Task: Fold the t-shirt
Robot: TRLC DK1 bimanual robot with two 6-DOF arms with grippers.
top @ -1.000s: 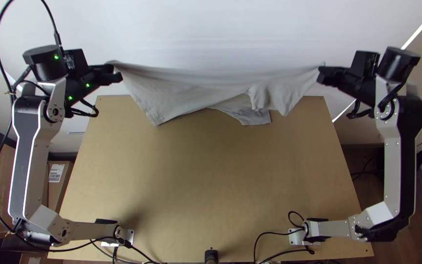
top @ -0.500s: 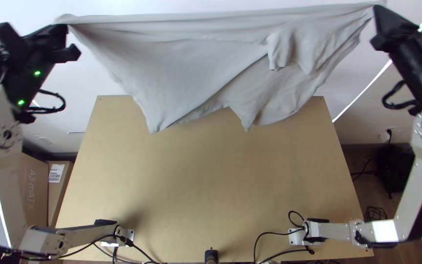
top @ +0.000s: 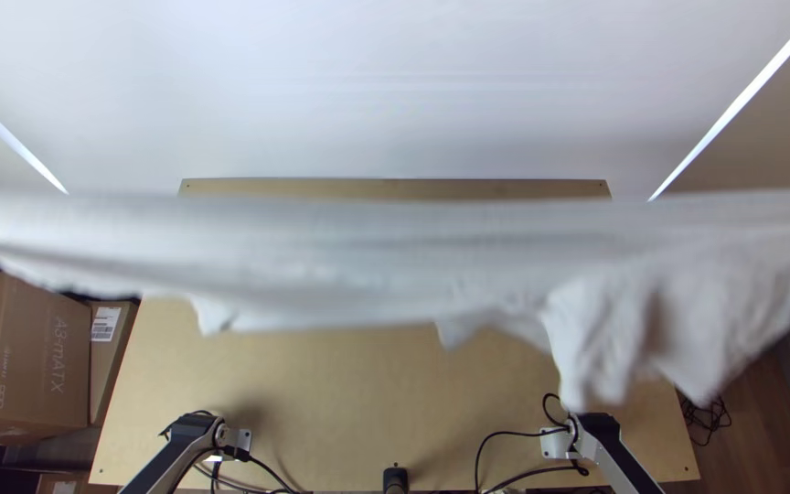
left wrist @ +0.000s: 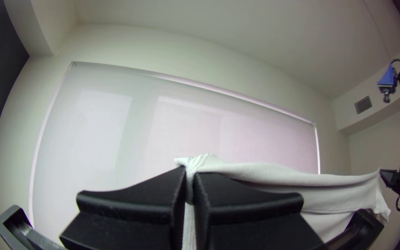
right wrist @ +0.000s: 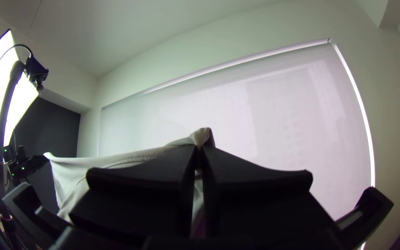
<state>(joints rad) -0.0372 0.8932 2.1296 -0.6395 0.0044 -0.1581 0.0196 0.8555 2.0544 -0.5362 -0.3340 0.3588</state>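
- T-shirt [top: 349, 265] is held up in the air over the table [top: 358, 384], drawn out in a wide band between the two grippers, with loose folds and corners hanging below.
- A ribbed strip of the cloth is pinched by the left gripper [left wrist: 190, 178], its two fingers closed on it; whether collar, cuff or hem is held cannot be told.
- A small bunch of cloth is gripped by the right gripper [right wrist: 199, 155], its fingers likewise drawn together.
- The upper edge is stretched nearly straight from one gripper to the other, while more cloth is gathered towards the right arm's side, where the folds hang lowest.
- The step in hand is judged to be the opening-out of the shirt, so that it can be laid flat; no neat fold is seen in it, and the folding proper seems yet to be begun.
- For the next move, both grips need to be kept firm and level, and the shirt lowered so that its hanging part is met by the table first and smoothed out as the held edge is brought down.
- If the cloth is let go too soon or lowered unevenly, the bunched side may be trapped underneath and creased.
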